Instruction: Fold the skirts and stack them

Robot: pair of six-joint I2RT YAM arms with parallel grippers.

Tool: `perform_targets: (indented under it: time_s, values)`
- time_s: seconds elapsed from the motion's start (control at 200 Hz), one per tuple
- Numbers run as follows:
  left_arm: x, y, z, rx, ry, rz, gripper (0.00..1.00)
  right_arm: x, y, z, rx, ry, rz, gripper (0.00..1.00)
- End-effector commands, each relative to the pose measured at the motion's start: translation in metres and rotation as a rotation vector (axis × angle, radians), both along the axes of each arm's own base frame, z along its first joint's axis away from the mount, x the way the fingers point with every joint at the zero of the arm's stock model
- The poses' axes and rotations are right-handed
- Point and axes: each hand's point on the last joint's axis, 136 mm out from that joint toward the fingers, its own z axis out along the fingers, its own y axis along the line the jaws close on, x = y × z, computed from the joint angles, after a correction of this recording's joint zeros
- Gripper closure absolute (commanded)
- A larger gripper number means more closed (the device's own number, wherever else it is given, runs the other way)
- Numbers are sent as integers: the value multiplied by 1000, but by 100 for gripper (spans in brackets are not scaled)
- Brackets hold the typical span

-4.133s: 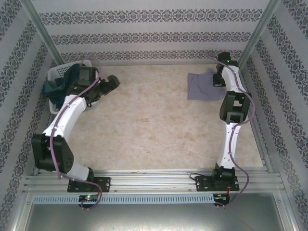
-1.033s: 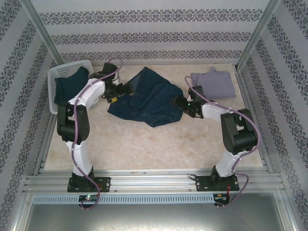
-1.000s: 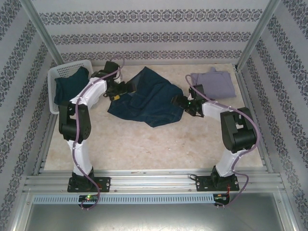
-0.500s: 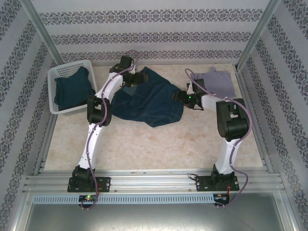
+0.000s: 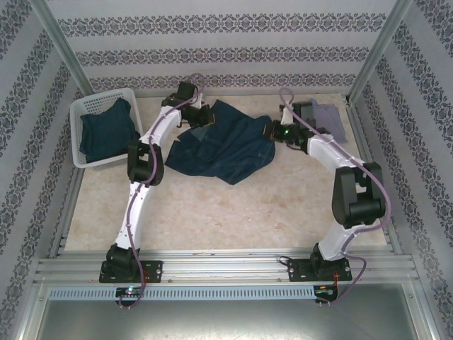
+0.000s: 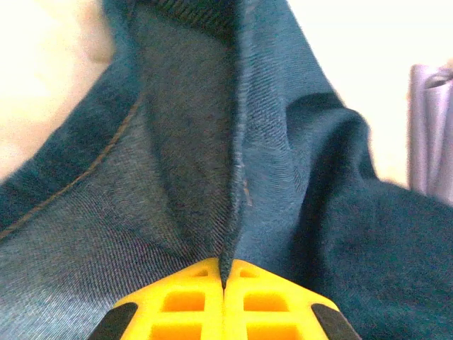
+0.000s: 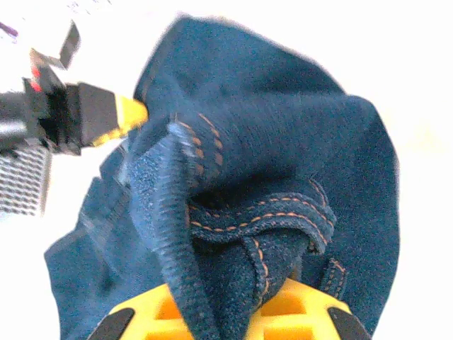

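The teal denim skirt lies rumpled on the desk, toward 12 o'clock. The left tool is pinched tight on its 11 o'clock edge, the right tool on its 3 o'clock hem. The lavender skirt lies at 2 o'clock.

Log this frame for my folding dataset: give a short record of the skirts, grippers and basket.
denim skirt: crumpled, mid-table
left gripper: shut on denim skirt, far-left edge
right gripper: shut on denim skirt, right edge
grey skirt: far right corner of the table, beyond the right arm
basket: far left, holds dark skirt
stack: begun
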Motion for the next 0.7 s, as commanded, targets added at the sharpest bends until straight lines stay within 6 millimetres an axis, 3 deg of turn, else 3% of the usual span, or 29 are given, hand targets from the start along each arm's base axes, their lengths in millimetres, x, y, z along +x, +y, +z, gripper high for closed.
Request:
perform_targets:
  time_s: [0.0, 0.115, 0.22, 0.33, 0.425, 0.505, 0.59, 0.699]
  values:
    - [25, 41, 173, -82, -389, 83, 100, 11, -9, 82, -89, -217, 44, 100]
    - [34, 77, 252, -121, -574, 146, 100, 32, -16, 139, -145, -370, 27, 100]
    - [32, 114, 307, -154, -697, 214, 100, 49, -20, 188, -198, -487, 26, 100]
    - [14, 141, 350, -168, -775, 233, 100, 49, -18, 238, -254, -598, 55, 100]
    - [-12, 149, 368, -89, -798, 197, 100, 34, -13, 251, -314, -656, 80, 100]
    - [-38, 145, 364, -25, -754, 137, 100, 13, -7, 229, -358, -647, 111, 100]
    - [-65, 132, 337, -21, -649, 56, 100, -18, 6, 169, -408, -577, 165, 90]
    - [-108, 107, 260, 12, -505, -9, 100, -70, 15, 71, -400, -394, 199, 61]
